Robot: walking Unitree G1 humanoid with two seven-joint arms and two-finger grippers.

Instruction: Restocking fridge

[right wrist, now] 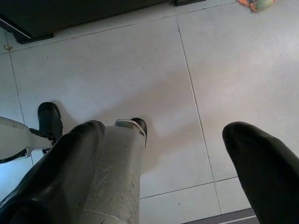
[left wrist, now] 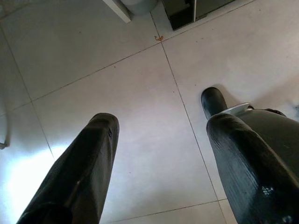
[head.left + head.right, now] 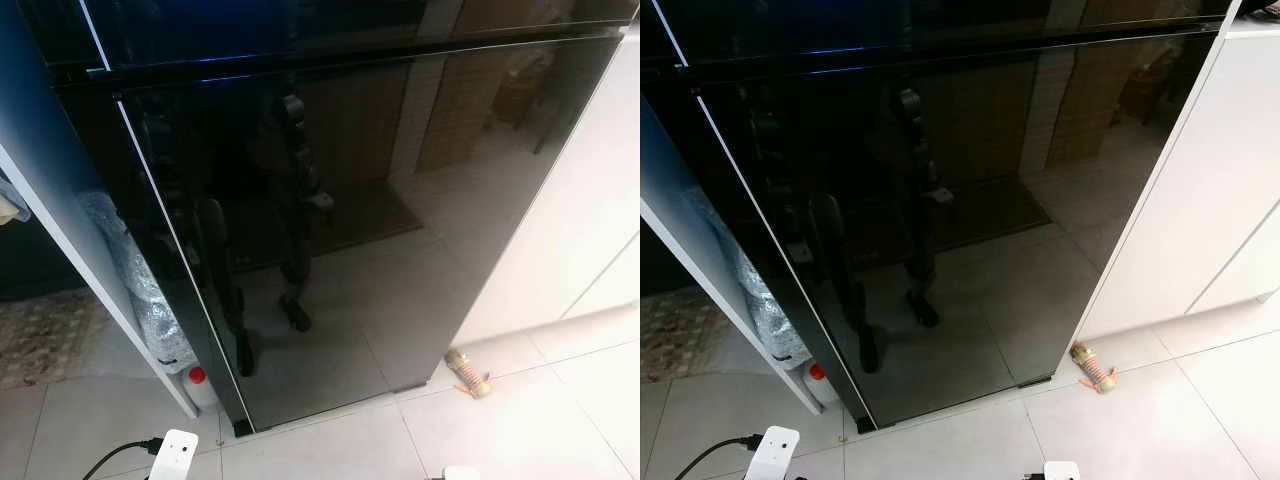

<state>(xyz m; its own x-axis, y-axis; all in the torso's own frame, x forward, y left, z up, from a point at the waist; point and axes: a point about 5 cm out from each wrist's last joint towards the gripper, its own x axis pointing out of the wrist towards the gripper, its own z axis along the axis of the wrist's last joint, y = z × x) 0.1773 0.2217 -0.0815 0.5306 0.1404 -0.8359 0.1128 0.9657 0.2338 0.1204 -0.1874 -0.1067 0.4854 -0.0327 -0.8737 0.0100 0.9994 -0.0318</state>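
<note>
Standing close before a tall black fridge, its glossy lower door shut and mirroring the robot's dark outline and the tiled room behind

Above it, a thin seam and the bottom edge of an upper door, also shut

To the fridge's right, a white cabinet set just beside it; to its left, a white panel with crumpled bubble wrap tucked between the two, and a red-capped bottle low on the floor there

On the pale tiled floor, near the fridge's right front corner, a small striped toy-like object, too small to identify further

At the lower left edge, the white housing of the robot's own left wrist with a black cable

Left gripper hanging low over bare tiles, pointing down, fingers spread wide, nothing between them

Right gripper likewise aimed at the floor, fingers well apart and empty, with the robot's own foot below

Both well apart from the fridge doors, neither touching anything
</note>
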